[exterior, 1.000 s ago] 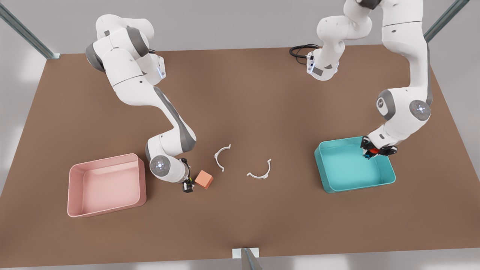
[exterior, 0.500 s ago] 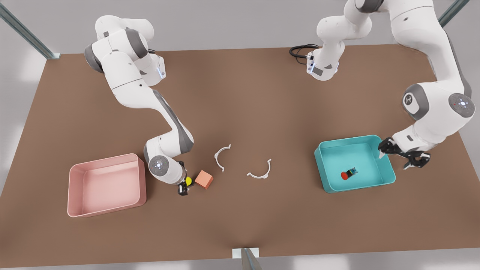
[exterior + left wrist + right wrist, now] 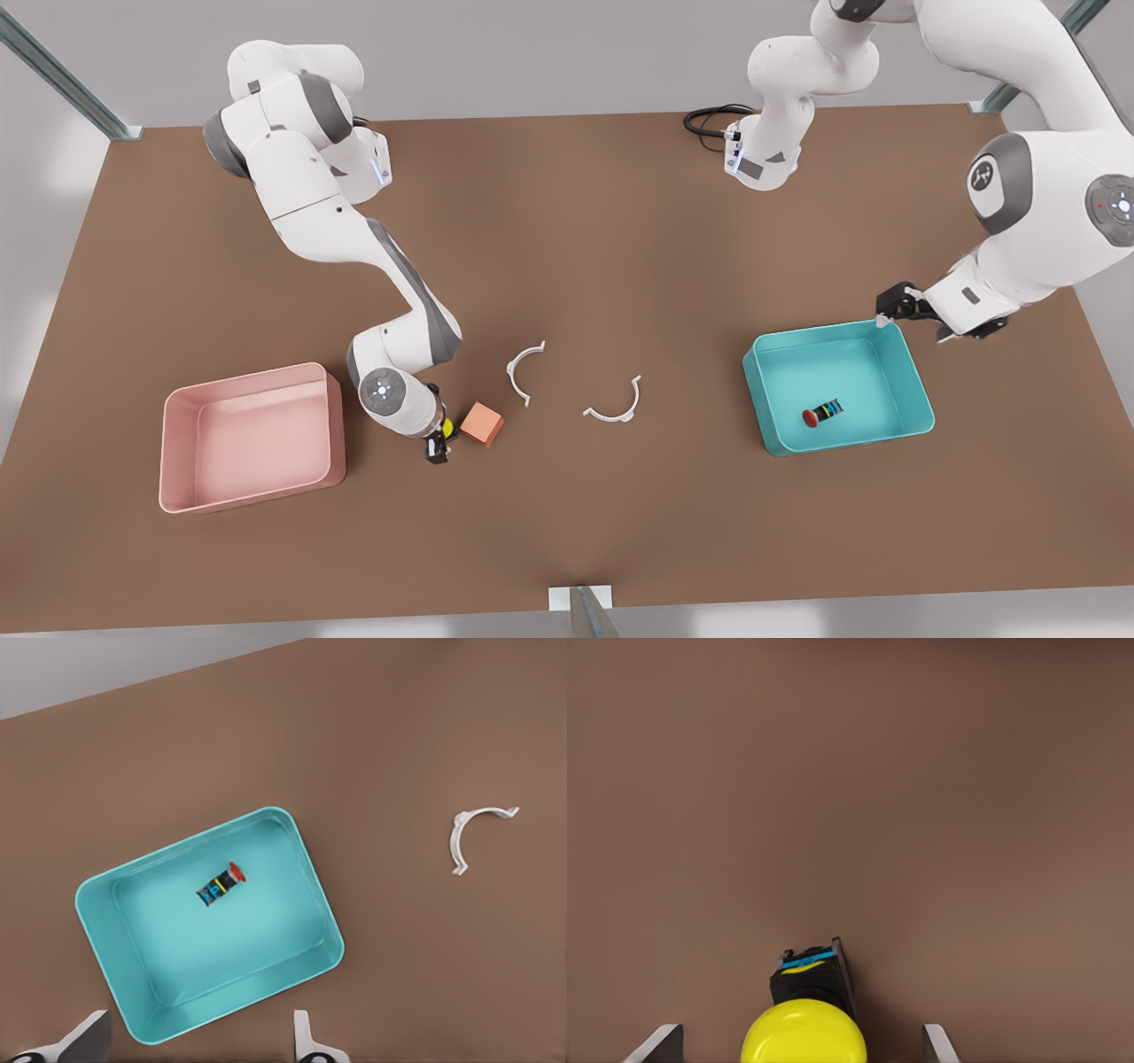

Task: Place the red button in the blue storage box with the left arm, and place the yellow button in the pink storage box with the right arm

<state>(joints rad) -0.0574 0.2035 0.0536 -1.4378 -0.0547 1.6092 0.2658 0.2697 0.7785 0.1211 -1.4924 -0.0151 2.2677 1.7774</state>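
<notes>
Brown table [image 3: 567,266]. Red button [image 3: 821,413] lies sideways in blue storage box [image 3: 917,403]; left gripper [image 3: 917,317] spread, empty, above far corner. Right gripper [image 3: 436,441] spread, straddling yellow button [image 3: 803,1032] beside orange cube [image 3: 482,424], near pink storage box [image 3: 177,478]; blue band visible in right wrist view.

Brown table [image 3: 567,230], grey wall [image 3: 532,53] behind, metal corner struts [image 3: 62,80]

orange cube [image 3: 482,424], two white clips [image 3: 524,371] [image 3: 615,403], brown table [image 3: 567,230]

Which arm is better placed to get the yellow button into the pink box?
The right. Its open end effector brackets the yellow button, beside the pink box. The left end effector is across the table, by the blue box holding the red button.
</notes>
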